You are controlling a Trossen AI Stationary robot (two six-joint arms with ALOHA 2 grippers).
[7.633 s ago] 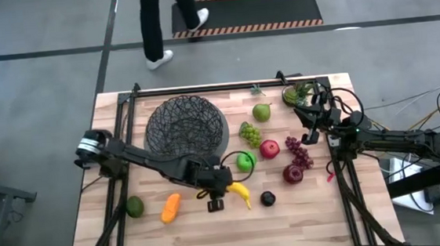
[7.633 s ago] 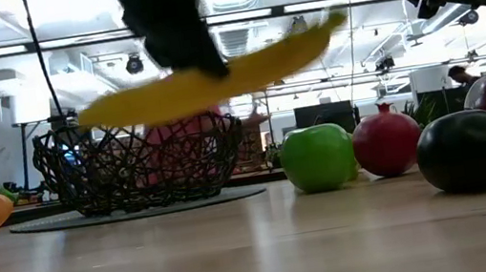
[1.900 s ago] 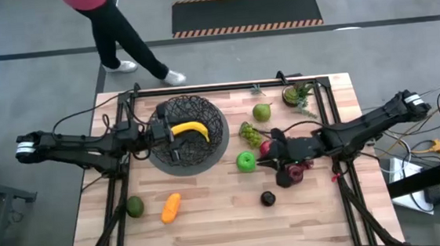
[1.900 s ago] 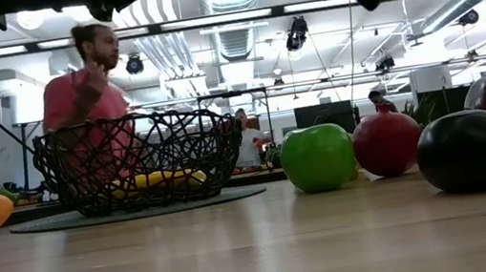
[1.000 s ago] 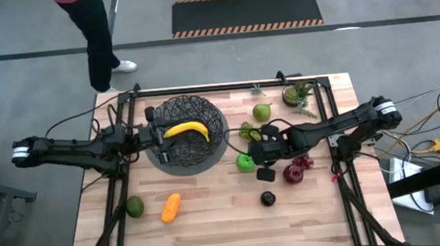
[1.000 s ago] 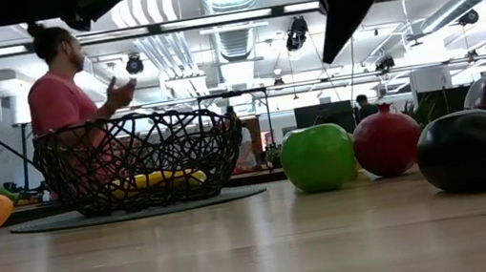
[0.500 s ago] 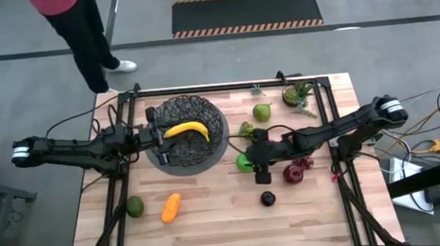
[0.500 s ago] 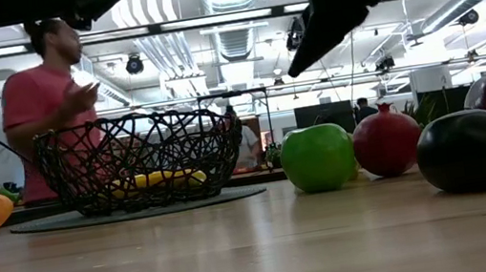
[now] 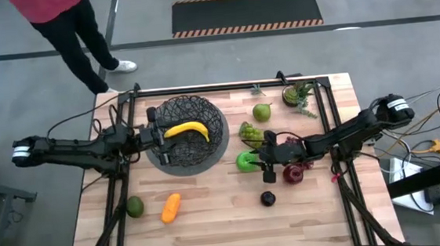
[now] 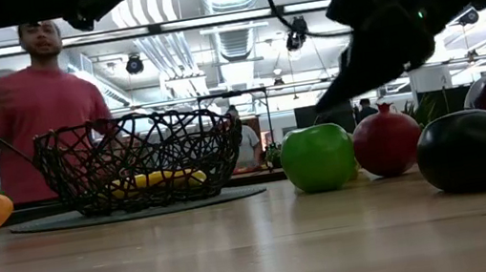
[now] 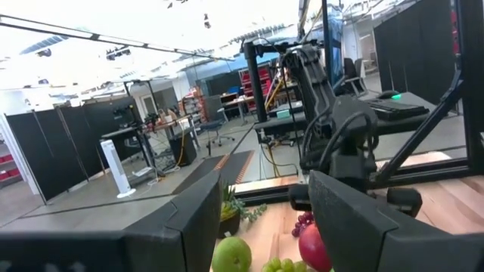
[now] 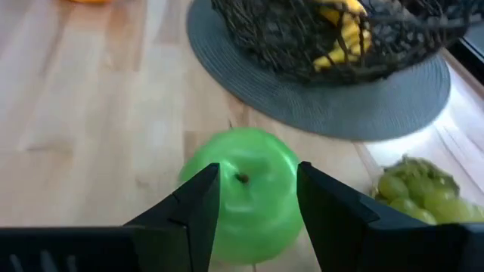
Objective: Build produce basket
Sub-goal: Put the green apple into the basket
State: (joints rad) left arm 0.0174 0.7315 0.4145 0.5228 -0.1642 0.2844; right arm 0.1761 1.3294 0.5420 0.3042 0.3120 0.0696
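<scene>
The black wire basket [image 9: 187, 125] stands on a grey mat [image 12: 318, 98] at the far left, with the yellow banana [image 9: 187, 129] lying in it. My left gripper [image 9: 160, 135] hovers open and empty over the basket's left rim. My right gripper [image 9: 259, 161] is open and low over the green apple [image 9: 245, 163], which rests on the table right of the basket. In the right wrist view its fingers [image 12: 197, 204] stand on either side of the apple [image 12: 242, 193]; I see no touch.
Green grapes [image 9: 250, 132], a pear [image 9: 262, 113] and a potted plant [image 9: 295, 95] lie behind the apple. Dark red grapes [image 9: 302, 160], a dark red apple [image 9: 292, 173] and a black fruit [image 9: 268, 198] lie to its right. An avocado [image 9: 135, 206] and an orange piece [image 9: 171, 207] lie near left. A person [image 9: 63, 25] stands beyond the far edge.
My right gripper has come down toward the green apple and tipped its fingers lower. The person beyond the far edge has shifted to the left. The banana has gone from my left gripper into the basket; the other fruit has stayed where it was.
</scene>
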